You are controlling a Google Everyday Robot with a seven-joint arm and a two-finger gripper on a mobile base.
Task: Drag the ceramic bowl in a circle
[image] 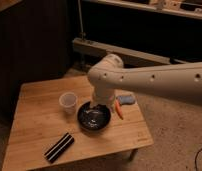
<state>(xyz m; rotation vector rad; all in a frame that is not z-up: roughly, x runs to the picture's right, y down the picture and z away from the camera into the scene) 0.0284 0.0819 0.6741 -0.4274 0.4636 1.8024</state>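
Camera view: claw, spread apart, hangs over far rim of the upright, round ceramic bowl

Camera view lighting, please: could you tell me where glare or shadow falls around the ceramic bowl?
In the camera view, warm light falls on the wooden table, while the background behind it is dark. In the same view, the ceramic bowl shows a pale glare patch on its glossy inside. The end effector, well above the bowl, sits in the shade beneath the arm.
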